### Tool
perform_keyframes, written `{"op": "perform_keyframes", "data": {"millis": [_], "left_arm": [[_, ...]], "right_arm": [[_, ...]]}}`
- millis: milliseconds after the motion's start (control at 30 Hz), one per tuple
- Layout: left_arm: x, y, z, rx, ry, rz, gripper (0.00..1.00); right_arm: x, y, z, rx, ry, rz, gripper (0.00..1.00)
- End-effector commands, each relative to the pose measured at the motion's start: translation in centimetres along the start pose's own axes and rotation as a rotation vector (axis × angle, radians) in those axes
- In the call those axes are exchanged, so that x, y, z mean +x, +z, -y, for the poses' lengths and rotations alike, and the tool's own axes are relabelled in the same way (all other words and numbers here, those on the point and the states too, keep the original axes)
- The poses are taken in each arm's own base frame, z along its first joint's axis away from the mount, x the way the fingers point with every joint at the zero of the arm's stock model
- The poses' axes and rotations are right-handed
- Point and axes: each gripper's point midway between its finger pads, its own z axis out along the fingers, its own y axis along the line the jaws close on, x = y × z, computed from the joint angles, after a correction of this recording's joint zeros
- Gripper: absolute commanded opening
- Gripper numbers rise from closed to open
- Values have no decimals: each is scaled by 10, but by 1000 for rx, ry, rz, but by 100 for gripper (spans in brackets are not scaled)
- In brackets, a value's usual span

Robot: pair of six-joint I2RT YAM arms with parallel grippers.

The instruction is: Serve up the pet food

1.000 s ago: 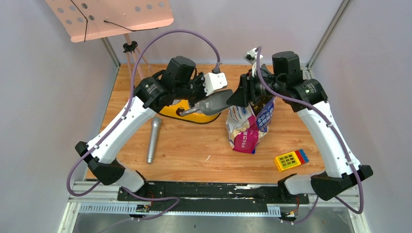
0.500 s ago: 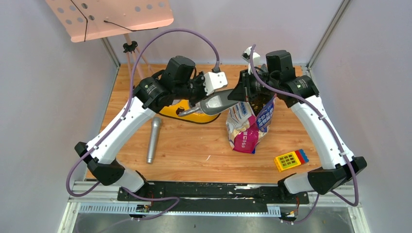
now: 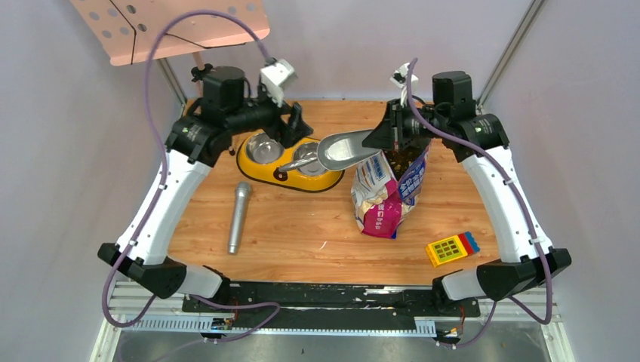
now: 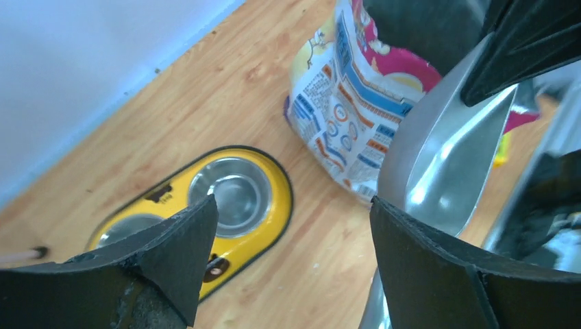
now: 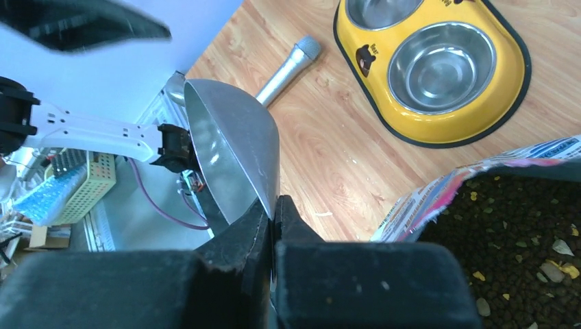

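The cat food bag, glossy pink, white and blue, stands right of the table's middle with its torn mouth open to the top. The kibble lies inside and shows through that mouth. Farther back and to the left sits the yellow double-bowl feeder, both steel bowls bare. Between feeder and bag the grey metal scoop hangs in the air, its hollow shiny and holding nothing. In the top view its handle end overlaps the feeder's right side. The right gripper has its fingers pressed together on the scoop's front lip, right above the bag's mouth. The left gripper hovers over the feeder's far rim, fingers spread wide with nothing between them.

On the wooden table, nearest the arm bases, a yellow keypad toy with a red and blue end lies right of the bag, apart from it. A silver microphone lies to the left, just on the near side of the feeder. A pink perforated board on a stand rises at the far left corner.

The kibble is a loose mass of small dark brown pellets, with a few pale and yellowish flakes on top.
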Motion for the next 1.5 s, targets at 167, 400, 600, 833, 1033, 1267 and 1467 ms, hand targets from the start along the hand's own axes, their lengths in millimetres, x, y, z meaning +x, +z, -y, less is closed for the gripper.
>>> {"op": "perform_keyframes", "data": {"millis": [167,400,600,833,1033,1267,1467], "left_arm": [[-22,-38,50,603,-557,89,85],[-16,-23,49,720,-671,51,83],[-22,-18,46,737,-684,49,62],[-18,-20,53,790,-690,24,33],[-14,-19,55,804,-702,9,23],[-6,-16,59,818,-717,-16,55],[-4,-15,63,834,-704,-26,47]], "right_arm": [[-43,-56,-19,-99,42,200,0],[-51,-51,-12,-98,69,208,0],[-51,-47,-4,-69,85,215,0],[-46,-45,6,-23,92,221,0],[-42,-43,11,-8,98,217,0],[-45,-41,14,-6,101,220,0],[-45,-38,16,-13,117,216,0]]}}
